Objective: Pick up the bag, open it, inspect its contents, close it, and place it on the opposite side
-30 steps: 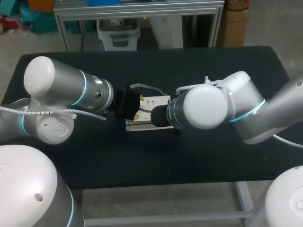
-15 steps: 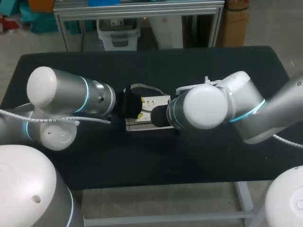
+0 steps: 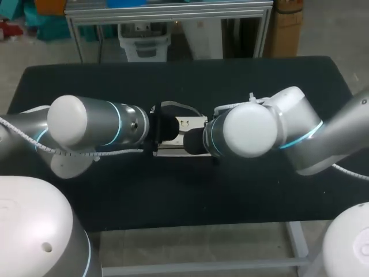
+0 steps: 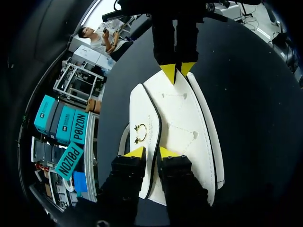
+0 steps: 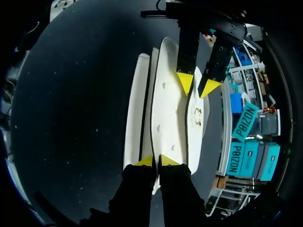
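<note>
A white bag (image 3: 185,122) with black-edged flap lies flat at the middle of the black table (image 3: 253,190). My left gripper (image 4: 151,152) is at its left end, the fingers pinched close on either side of the flap's black edge (image 4: 158,127), beside the gold clasp (image 4: 139,134). My right gripper (image 5: 156,161) is shut on the bag's (image 5: 168,109) opposite end, its tips nearly together. Each wrist view shows the other gripper across the bag: the right gripper (image 4: 178,71) and the left gripper (image 5: 198,82). In the head view both arms cover the bag's ends.
The bag's thin strap (image 3: 173,107) loops out on the table just behind it. Bare black tabletop surrounds the bag on all sides, with the table's front edge (image 3: 190,222) nearest the robot.
My left arm has pushed right onto the bag's left end and its fingers have narrowed from wide apart onto the flap. The right arm and the bag have not moved.
</note>
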`<control>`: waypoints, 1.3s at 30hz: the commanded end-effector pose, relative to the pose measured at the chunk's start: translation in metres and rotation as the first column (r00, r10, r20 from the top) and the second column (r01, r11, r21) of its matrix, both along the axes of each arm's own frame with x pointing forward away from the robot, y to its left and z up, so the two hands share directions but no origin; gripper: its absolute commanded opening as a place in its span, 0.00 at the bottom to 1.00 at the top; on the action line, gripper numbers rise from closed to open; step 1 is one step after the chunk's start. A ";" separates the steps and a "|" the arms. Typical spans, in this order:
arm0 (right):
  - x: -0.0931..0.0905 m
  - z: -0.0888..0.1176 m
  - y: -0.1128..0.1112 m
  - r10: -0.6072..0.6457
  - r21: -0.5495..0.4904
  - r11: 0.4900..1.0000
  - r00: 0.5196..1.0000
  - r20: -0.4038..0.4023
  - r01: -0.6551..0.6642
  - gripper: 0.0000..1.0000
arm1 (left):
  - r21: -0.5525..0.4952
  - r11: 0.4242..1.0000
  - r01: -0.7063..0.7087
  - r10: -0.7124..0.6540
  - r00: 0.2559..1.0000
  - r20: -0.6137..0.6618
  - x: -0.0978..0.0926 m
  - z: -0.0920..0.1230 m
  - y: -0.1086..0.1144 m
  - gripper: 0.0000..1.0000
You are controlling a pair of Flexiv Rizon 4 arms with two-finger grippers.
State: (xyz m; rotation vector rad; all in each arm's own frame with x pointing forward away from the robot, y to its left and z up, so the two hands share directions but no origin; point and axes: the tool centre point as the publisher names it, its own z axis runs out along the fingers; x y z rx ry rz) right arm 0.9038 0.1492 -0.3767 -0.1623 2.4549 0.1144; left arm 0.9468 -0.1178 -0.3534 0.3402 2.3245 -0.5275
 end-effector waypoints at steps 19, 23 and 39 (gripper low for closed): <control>-0.001 -0.002 -0.001 0.002 0.002 1.000 1.000 0.001 -0.002 0.00 | -0.099 0.995 0.006 -0.018 0.992 -0.128 0.009 0.030 0.024 0.00; -0.001 -0.002 -0.001 0.002 0.002 1.000 1.000 0.001 -0.002 0.00 | -0.098 0.995 0.002 -0.019 0.984 -0.177 0.014 0.034 0.026 0.00; -0.001 -0.002 -0.001 0.002 0.002 1.000 1.000 0.001 -0.002 0.00 | -0.086 0.996 0.024 -0.045 0.968 -0.247 0.013 0.035 0.024 0.46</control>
